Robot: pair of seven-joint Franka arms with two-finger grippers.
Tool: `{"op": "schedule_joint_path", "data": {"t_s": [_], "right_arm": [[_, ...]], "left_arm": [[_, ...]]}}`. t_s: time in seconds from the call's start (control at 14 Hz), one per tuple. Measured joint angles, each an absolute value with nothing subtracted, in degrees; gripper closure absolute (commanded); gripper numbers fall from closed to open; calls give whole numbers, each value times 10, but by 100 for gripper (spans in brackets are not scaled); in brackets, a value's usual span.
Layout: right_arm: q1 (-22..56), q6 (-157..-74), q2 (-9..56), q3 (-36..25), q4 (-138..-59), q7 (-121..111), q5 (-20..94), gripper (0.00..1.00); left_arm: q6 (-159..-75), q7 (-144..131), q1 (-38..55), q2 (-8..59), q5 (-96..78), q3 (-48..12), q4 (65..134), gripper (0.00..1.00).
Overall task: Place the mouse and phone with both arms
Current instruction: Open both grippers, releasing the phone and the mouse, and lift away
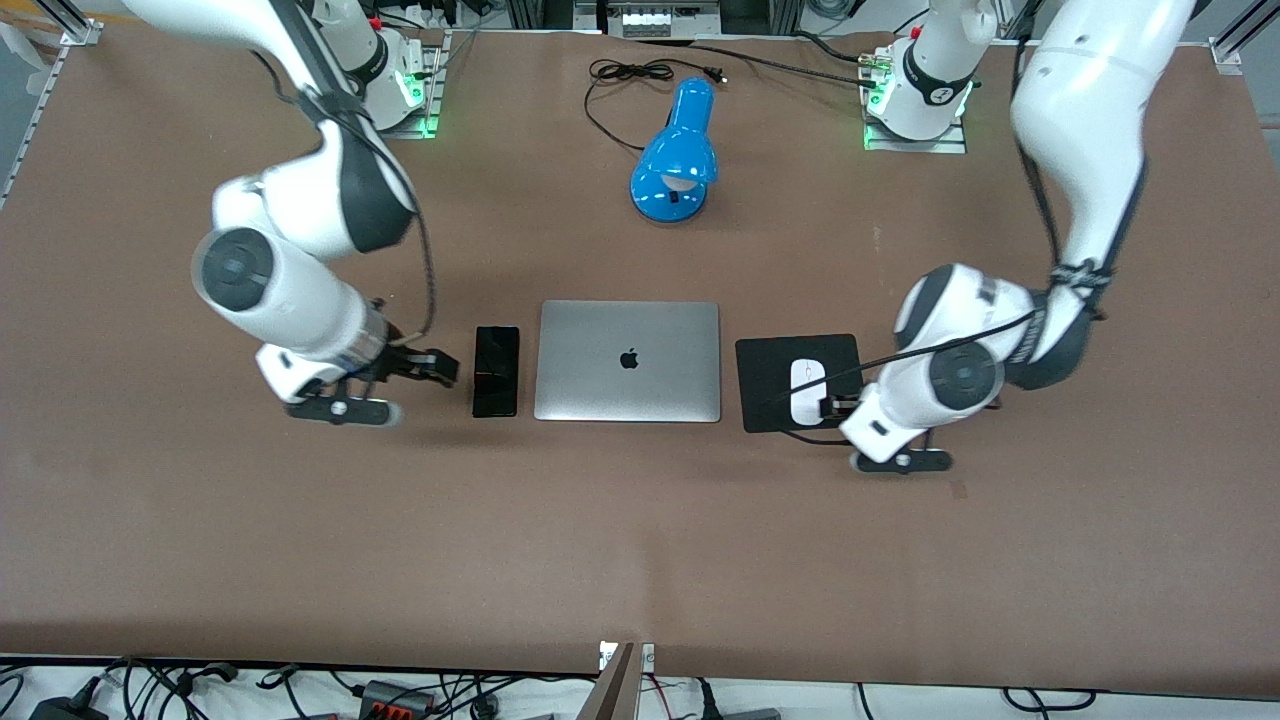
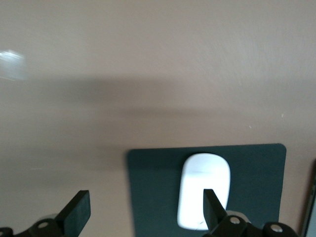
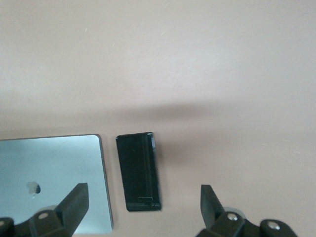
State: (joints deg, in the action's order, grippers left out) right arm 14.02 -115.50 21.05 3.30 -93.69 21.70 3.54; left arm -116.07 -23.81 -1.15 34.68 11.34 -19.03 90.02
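The white mouse point(image 1: 807, 389) lies on a square black pad point(image 1: 770, 360), beside the laptop toward the left arm's end of the table. My left gripper point(image 1: 832, 406) is open and empty, low over the pad's edge next to the mouse. In the left wrist view the mouse point(image 2: 203, 187) sits by one fingertip point(image 2: 211, 207) of the left gripper point(image 2: 145, 212). The black phone point(image 1: 496, 370) lies flat beside the laptop toward the right arm's end. My right gripper point(image 1: 440, 368) is open and empty, well above the table near the phone. In the right wrist view the phone point(image 3: 139, 170) lies between the spread fingers of the right gripper point(image 3: 143, 205).
A shut silver laptop point(image 1: 628, 360) lies between the phone and the pad; it also shows in the right wrist view point(image 3: 49, 182). A blue desk lamp point(image 1: 675, 160) with a black cord point(image 1: 620, 75) lies near the arms' bases. The brown table point(image 1: 640, 550) stretches toward the front camera.
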Motion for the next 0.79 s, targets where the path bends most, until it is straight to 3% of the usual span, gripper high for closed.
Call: {"op": "schedule_joint_path", "data": {"t_s": [0.21, 0.36, 0.57, 0.79], "right_arm": [[95, -1053, 193, 31, -873, 176, 35, 0], [70, -1031, 193, 31, -839, 147, 35, 0], [30, -1028, 189, 30, -815, 105, 35, 0], [-12, -1012, 164, 24, -804, 55, 33, 0]], "left_arm": [[-1060, -231, -42, 260, 113, -193, 869, 0], [-985, -226, -54, 217, 113, -194, 822, 0], [-907, -210, -65, 192, 113, -192, 743, 0], [-893, -208, -76, 198, 112, -193, 734, 0]]}}
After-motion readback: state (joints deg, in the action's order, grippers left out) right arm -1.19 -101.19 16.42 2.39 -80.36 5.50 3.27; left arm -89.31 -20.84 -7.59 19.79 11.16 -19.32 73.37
